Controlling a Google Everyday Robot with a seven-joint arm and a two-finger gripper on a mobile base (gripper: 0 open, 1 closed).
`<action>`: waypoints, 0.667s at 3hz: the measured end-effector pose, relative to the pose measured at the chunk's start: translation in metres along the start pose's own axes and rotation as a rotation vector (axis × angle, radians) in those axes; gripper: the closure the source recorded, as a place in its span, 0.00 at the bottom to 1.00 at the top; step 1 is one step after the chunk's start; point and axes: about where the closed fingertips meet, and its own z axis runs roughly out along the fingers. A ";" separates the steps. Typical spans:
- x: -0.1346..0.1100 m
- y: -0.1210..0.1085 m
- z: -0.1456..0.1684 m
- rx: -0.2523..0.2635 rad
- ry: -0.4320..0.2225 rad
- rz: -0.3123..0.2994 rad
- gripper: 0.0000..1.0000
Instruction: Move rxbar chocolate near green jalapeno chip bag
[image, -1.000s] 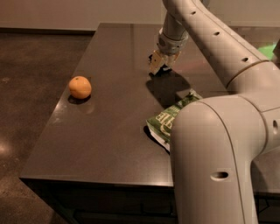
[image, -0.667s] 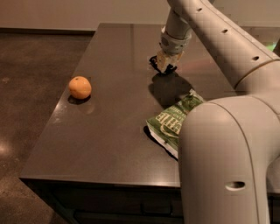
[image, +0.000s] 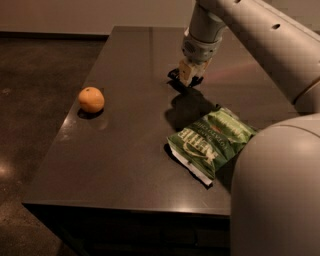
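Since the earlier frames, the two-finger gripper (image: 190, 79) has been drifting right and slightly lower in the frame, toward the puffy, crinkled green jalapeno chip bag (image: 210, 142) at lower right. It is clamping the small flat black-wrapped rxbar chocolate (image: 173, 75) at upper centre (wrapper poking out either side), seemingly carrying it clear of the dark tabletop (image: 125, 165), judging by the shadow. The white arm (image: 250, 30) is reaching down from upper right, wrist pointing downward.
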 end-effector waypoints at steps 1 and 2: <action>0.019 0.025 -0.012 -0.018 0.032 -0.048 1.00; 0.043 0.046 -0.024 -0.046 0.071 -0.068 1.00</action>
